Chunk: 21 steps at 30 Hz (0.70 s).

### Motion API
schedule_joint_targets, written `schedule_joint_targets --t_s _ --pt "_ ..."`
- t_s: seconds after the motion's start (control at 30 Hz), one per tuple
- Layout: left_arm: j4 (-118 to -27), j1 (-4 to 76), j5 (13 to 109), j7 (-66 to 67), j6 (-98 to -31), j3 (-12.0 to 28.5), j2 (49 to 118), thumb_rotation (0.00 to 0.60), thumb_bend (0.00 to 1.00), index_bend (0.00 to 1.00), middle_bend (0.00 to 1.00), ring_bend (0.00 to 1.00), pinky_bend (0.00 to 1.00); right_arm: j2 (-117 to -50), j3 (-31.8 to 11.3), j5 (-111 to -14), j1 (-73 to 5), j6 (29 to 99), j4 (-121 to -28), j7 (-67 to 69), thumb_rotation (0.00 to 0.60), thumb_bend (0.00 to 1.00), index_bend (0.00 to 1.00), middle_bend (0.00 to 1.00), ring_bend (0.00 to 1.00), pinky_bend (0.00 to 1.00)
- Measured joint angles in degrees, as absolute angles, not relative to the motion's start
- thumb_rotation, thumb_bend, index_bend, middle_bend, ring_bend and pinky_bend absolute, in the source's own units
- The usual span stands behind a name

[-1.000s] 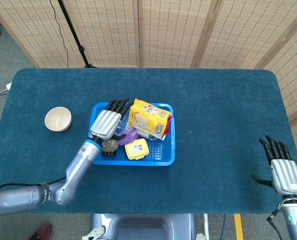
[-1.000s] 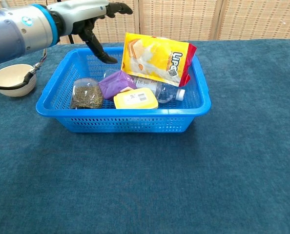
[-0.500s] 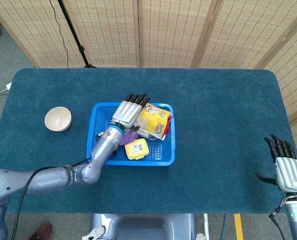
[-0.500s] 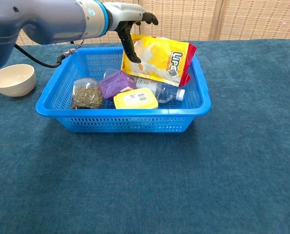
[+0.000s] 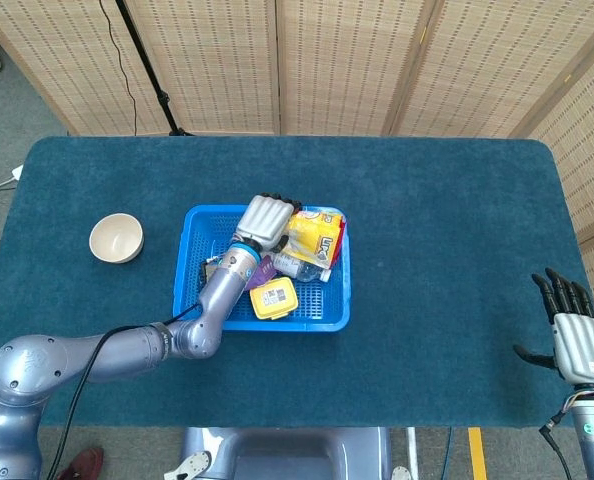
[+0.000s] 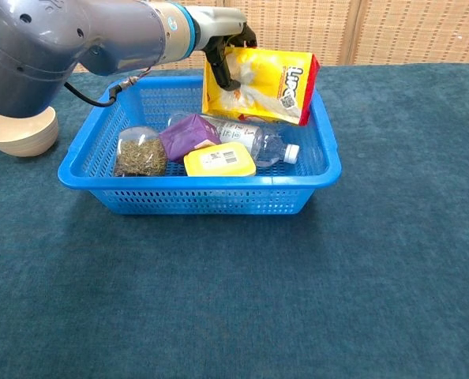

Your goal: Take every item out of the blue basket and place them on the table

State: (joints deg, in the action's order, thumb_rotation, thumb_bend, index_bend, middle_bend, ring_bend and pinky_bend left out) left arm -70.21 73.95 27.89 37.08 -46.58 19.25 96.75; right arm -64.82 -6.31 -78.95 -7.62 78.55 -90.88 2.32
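Blue plastic basket [image 5: 332, 318] with slotted walls sits left of centre in our head view, and our left hand [image 5: 268, 216] clamps its fingers on the upper left edge of the yellow crinkly snack bag [image 6: 264, 84], which is raised above the basket's far right corner. Below it in the basket lie a clear plastic bottle [image 6: 260, 145], a purple pouch [image 6: 189, 135], a yellow lidded box [image 6: 219, 159] and a clear tub of dark seeds [image 6: 140, 151]. Our right hand [image 5: 580, 343] hangs at the frame's lower right, fingers spread, holding nothing, and a cream bowl [image 5: 115, 238] stands left of the basket.
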Motion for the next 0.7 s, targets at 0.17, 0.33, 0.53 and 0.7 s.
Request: schedule_joint_targets --t_s 0.17,0.33,0.53,0.7 --pt "-75.8 71.2 35.9 31.2 -50.5 20.6 93.7 0.600 0.59 0.70 0.62 0.58 0.42 -64.8 -6.1 -79.5 -7.6 78.5 -91.1 2.4 0.600 0.00 0.00 0.00 0.00 0.00" --pt "-84.2 67.2 41.6 27.4 -55.4 22.2 86.3 0.600 0.58 0.70 0.62 0.57 0.42 -64.7 -5.8 -80.2 -7.6 78.8 -91.5 2.2 0.600 0.00 0.00 0.00 0.00 0.00" --pt "-88.9 60.3 44.0 23.8 -58.7 22.3 76.2 0.600 0.58 0.70 0.62 0.57 0.42 -64.7 -5.2 -81.5 -7.5 79.3 -92.2 1.5 0.600 0.00 0.00 0.00 0.00 0.00" --pt "-86.8 53.6 45.2 16.4 -58.1 20.9 71.6 0.600 0.58 0.69 0.62 0.57 0.42 -65.0 -4.5 -82.6 -7.5 79.5 -92.8 0.4 0.600 0.00 0.00 0.00 0.00 0.00"
